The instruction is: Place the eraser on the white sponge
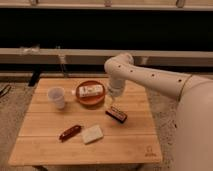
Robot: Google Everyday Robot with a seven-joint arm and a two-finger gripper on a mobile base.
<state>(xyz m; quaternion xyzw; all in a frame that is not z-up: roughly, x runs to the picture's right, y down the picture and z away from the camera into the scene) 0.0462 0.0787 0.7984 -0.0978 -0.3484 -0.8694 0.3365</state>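
Gripper (pixel 112 103): hanging tip-down from the white arm (pixel 150 80), over the middle of the counter (pixel 130 145), just at 4 o'clock of the orange plate (pixel 89 102).
Jaws: pointing down at the wood; whether they are standing apart or pressed together is not showing from here.
Eraser (pixel 116 115): lying flat on the counter, a dark block with a lighter edge, sitting just at 5 o'clock of the jaws and close beneath them; whether anything is touching it is not coming through.
White sponge (pixel 92 134): resting at 7 o'clock of the eraser, nearer the counter's front edge, apart from it, with bare wood running between the two.
Red-brown stick (pixel 70 132): lying slantwise just at 9 o'clock of the sponge, not touching it.
Orange plate: sitting at 10 o'clock of the eraser, carrying a white-labelled bottle (pixel 91 90).
Cup (pixel 57 97): standing upright at 9 o'clock of the plate, pale.
Counter: showing light wooden slats and bearing every item named.
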